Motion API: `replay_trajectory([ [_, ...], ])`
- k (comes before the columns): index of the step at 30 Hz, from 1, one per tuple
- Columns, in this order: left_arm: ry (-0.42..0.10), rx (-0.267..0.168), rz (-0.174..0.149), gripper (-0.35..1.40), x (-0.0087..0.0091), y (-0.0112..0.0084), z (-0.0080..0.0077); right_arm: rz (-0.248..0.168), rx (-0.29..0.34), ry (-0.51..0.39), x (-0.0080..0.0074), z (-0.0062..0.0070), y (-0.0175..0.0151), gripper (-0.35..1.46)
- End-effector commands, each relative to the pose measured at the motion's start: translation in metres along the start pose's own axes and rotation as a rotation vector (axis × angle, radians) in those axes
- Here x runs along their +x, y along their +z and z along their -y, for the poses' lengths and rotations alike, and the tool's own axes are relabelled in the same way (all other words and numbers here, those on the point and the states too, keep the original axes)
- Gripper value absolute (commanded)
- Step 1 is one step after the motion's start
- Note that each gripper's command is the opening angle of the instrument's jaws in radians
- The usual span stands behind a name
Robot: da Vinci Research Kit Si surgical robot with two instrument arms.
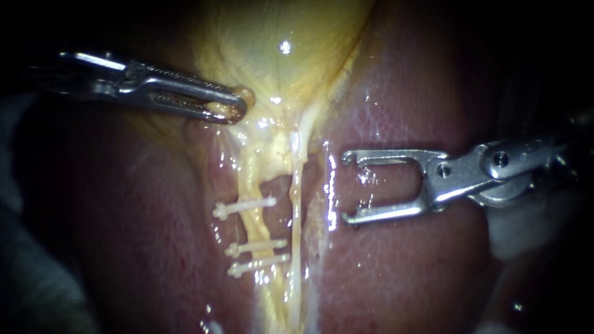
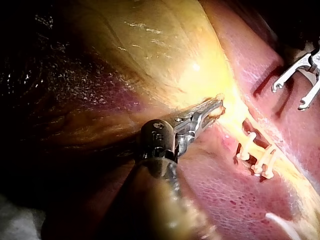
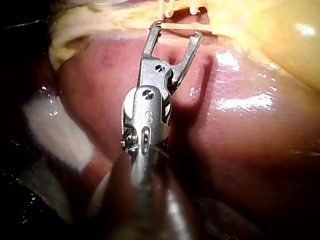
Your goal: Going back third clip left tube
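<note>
Held the right instrument (image 1: 348,188) with its tool spread apart and empty, near the right tube (image 1: 296,204). Saw three clips (image 1: 255,247) across the left tube (image 1: 249,179), just beyond it. Had the left instrument (image 1: 238,108) with its tool clamped on gallbladder (image 1: 278,37) tissue above them. Judged the withdrawal best made straight back along the shaft, tool apart, snagging neither tube nor liver (image 1: 402,278). Found a readable "S" on the right instrument.

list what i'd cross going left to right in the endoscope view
left instrument, jaws shut on the gallbladder → three clips on the left tube → thin right tube → right instrument, jaws open
</note>
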State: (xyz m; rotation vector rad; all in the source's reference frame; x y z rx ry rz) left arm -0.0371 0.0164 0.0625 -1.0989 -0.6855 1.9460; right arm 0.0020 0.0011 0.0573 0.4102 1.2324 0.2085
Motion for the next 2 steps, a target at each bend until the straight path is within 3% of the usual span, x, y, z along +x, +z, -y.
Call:
replay_trajectory([
  [1,-0.001,-0.001,0.001,-0.35,0.0001,-0.0003,-0.0001,-0.001,0.004,0.0,0.0,0.0,0.0001,0.5],
  [2,-0.002,-0.003,0.002,-0.35,0.0003,-0.0005,-0.0001,-0.002,0.01,-0.001,0.0,0.0001,0.0002,0.5],
])
